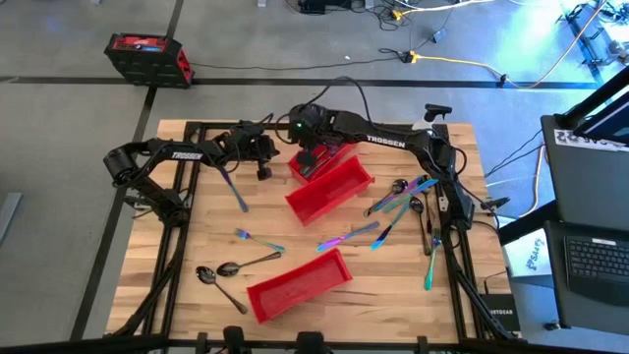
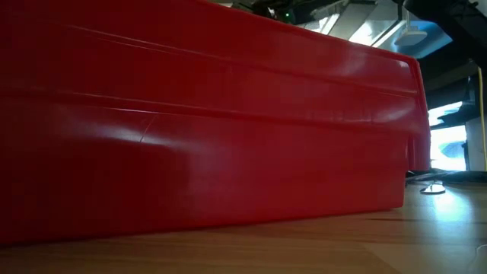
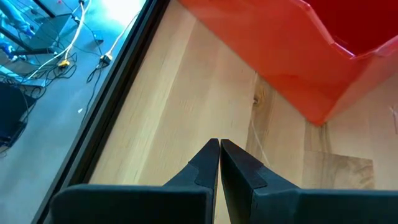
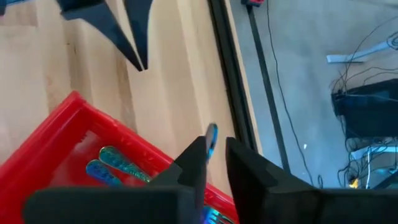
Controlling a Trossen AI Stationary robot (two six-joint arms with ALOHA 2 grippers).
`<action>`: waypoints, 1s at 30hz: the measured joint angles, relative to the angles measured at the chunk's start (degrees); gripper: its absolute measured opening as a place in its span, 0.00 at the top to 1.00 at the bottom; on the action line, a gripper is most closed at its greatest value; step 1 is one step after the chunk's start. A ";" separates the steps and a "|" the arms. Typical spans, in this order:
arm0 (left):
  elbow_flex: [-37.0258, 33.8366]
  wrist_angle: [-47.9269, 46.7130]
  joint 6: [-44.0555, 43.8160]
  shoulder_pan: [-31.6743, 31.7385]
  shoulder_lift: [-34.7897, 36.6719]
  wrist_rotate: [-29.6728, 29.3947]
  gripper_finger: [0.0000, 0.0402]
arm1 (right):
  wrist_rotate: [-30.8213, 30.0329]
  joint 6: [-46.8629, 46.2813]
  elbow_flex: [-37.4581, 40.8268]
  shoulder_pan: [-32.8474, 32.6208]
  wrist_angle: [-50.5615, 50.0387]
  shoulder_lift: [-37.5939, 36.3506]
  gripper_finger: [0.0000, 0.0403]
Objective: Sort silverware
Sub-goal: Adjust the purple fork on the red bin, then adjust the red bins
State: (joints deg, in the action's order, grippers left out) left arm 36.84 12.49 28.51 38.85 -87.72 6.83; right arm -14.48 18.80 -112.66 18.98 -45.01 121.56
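Note:
My right gripper [image 4: 216,149] hangs over the far end of the far red bin [image 1: 329,185], fingers slightly apart, with a slim iridescent piece of silverware [image 4: 212,132] between them. Iridescent silverware lies in that bin. My left gripper [image 3: 219,146] is shut on nothing, above the bare wood beside the bin's far left corner. Loose silverware lies on the table: a cluster at the right [image 1: 398,197], one piece at the left [image 1: 236,189], dark spoons [image 1: 221,270] near the front. My right gripper has the iridescent piece's end [image 4: 212,138] lying against the inner side of one finger [image 4: 196,158], with a visible gap to the other finger. The piece runs along the fingers, which slant down from above. The gripper hides the rest of it.
A second red bin [image 1: 298,285] sits near the front edge, and its wall [image 2: 213,129] fills the low view. More iridescent pieces lie mid-table [image 1: 349,236] and at the right front [image 1: 432,261]. The table's black frame rail [image 3: 118,93] runs past the left gripper.

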 joint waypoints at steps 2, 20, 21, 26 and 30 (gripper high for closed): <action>0.00 -0.04 -0.02 0.00 0.00 0.00 1.00 | 0.58 0.64 0.00 -0.45 -0.49 0.00 0.83; -0.02 -0.33 -0.75 -0.30 -0.02 2.30 1.00 | 9.58 1.61 -0.02 -1.09 -7.09 -6.23 0.70; -0.02 -0.33 -0.93 -0.49 -0.02 3.11 1.00 | 11.02 3.42 -0.02 -0.50 -9.32 -6.23 0.70; -0.02 -0.28 -0.97 -1.49 -0.02 3.69 1.00 | 13.15 13.52 0.04 2.37 -13.63 -5.00 0.70; -0.02 -0.38 -1.03 -1.42 -0.02 3.65 1.00 | 14.29 26.66 0.04 2.45 -14.74 -4.47 0.70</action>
State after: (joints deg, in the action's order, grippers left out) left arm 36.82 12.11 27.49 37.43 -87.74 10.48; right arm -0.19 45.46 -112.63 21.43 -59.75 117.08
